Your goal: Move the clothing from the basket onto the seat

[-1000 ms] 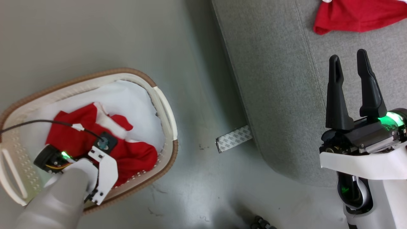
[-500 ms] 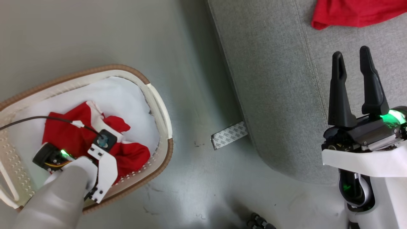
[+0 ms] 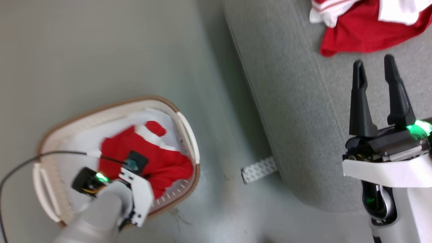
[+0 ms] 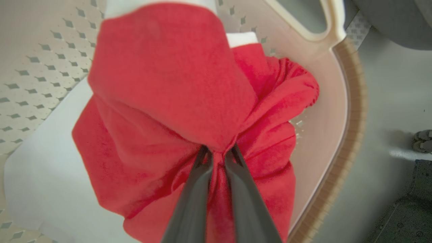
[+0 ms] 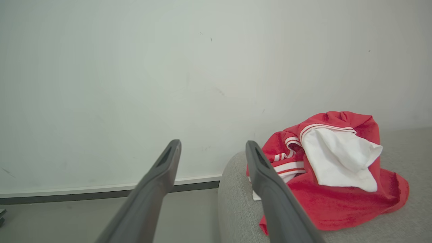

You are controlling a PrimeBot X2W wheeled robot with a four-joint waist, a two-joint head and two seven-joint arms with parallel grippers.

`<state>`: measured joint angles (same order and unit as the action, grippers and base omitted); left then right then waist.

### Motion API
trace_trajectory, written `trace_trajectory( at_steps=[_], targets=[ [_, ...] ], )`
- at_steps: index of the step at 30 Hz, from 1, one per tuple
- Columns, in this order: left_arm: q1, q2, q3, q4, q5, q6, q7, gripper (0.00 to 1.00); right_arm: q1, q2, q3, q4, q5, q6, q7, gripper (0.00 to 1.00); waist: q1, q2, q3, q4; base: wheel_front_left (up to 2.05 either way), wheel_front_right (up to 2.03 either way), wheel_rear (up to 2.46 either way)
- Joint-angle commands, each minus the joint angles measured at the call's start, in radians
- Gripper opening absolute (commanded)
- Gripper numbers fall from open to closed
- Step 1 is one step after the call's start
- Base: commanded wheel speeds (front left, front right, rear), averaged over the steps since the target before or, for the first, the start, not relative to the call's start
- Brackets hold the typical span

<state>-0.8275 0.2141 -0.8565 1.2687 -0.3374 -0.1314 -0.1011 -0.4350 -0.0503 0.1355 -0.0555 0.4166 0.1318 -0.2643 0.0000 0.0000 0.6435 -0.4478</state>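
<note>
The cream basket (image 3: 111, 105) with its brown rim stands on the floor at the lower left. Red clothing (image 3: 165, 165) with white cuffs lies bunched inside it on a plain white cloth (image 3: 114, 130). My left arm reaches down into the basket. In the left wrist view my left gripper (image 4: 217, 153) is shut on a gathered fold of the red clothing (image 4: 168, 84), close to the basket's wall (image 4: 324, 111). My right gripper (image 3: 374, 64) hovers open over the grey seat (image 3: 290, 101). Beyond the right gripper (image 5: 212, 145), another red and white garment (image 5: 330, 189) lies on the seat (image 5: 405, 229).
A patterned paper strip (image 3: 258, 168) lies on the floor at the seat's base. A black cable (image 3: 50, 155) runs from my left wrist across the basket's rim. Grey floor separates basket and seat. A pale wall (image 5: 135, 84) rises behind the seat.
The head camera has shifted, so basket and seat sit elsewhere in the picture. The red clothing is now drawn together under my left wrist. My right gripper stays open.
</note>
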Motion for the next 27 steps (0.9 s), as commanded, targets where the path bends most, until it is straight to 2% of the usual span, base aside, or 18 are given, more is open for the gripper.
trace_trajectory(
  at_steps=[1, 8, 13, 22, 27],
  targets=[
    [0.025, -0.013, 0.003, -0.004, -0.021, 0.002, -0.024, 0.0, 0.02, 0.0, -0.006, 0.01, -0.016, -0.002, 0.0, 1.0, 0.0, 0.0, -0.087, 0.045, 0.0, 0.0, 0.0],
    [0.093, -0.081, 0.021, -0.03, -0.115, 0.002, -0.111, 0.0, 0.069, -0.025, -0.004, 0.047, -0.036, -0.002, 0.0, 1.0, 0.0, 0.0, -0.264, 0.104, 0.0, 0.0, 0.0],
    [0.135, -0.107, 0.024, -0.084, -0.183, 0.002, -0.146, 0.0, 0.111, -0.043, -0.001, 0.067, -0.021, -0.002, 0.0, 1.0, 0.0, 0.0, -0.365, 0.143, 0.0, 0.0, 0.0],
    [0.169, -0.111, 0.027, -0.214, -0.258, 0.002, -0.164, 0.0, 0.178, -0.063, 0.028, 0.097, -0.007, -0.002, 0.0, 1.0, 0.0, 0.0, -0.495, 0.223, 0.0, 0.0, 0.0],
    [0.186, -0.097, 0.075, -0.338, -0.258, 0.006, -0.163, 0.0, 0.209, -0.074, 0.037, 0.108, -0.003, -0.002, 0.0, 1.0, 0.0, 0.0, -0.547, 0.267, 0.0, 0.0, 0.0]
  ],
)
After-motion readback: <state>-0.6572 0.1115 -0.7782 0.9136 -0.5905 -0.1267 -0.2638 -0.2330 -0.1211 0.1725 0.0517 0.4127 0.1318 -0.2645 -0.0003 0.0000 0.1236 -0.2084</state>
